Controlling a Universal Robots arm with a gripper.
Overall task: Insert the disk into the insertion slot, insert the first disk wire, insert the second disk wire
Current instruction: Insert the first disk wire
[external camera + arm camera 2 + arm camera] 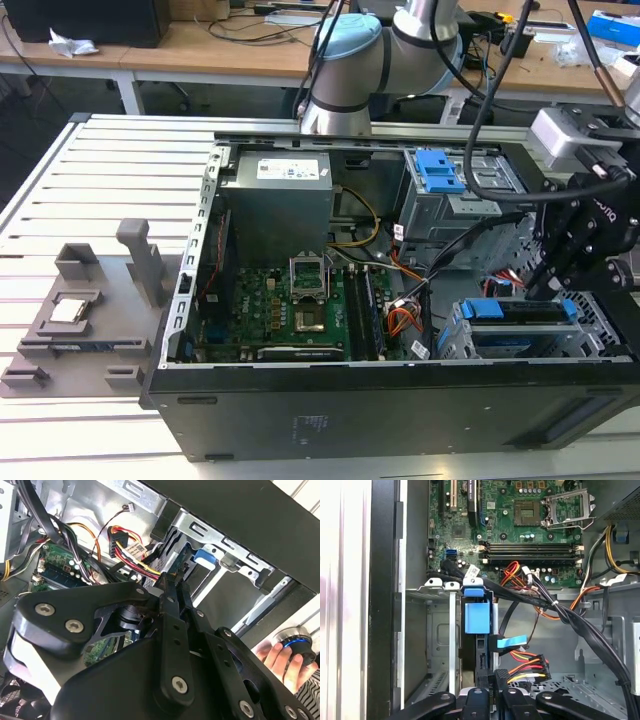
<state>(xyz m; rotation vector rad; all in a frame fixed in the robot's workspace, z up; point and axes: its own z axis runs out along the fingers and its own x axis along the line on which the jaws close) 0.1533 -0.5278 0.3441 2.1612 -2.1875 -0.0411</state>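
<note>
The disk [520, 312] stands on edge in the insertion slot [455, 342], the grey drive cage at the case's near right corner. Its blue carrier tab [474, 617] shows between the cage walls [437, 630], and again in the second wrist view [205, 556]. My gripper [543, 288] hangs just behind the disk's rear edge. Its fingers are nearly together [492, 676] [167, 582], pinching the black plug of a red, yellow and black wire bundle [530, 667]. A blue flat plug [512, 641] sits against the disk's rear, just beyond the fingertips.
The open case holds a green motherboard [300, 300], a grey power supply [275, 200] and a taller grey box with a blue latch [435, 170]. Black cables [570, 620] cross beside the cage. A grey fixture [80, 310] lies outside. A person's hand [277, 657] rests on a knob.
</note>
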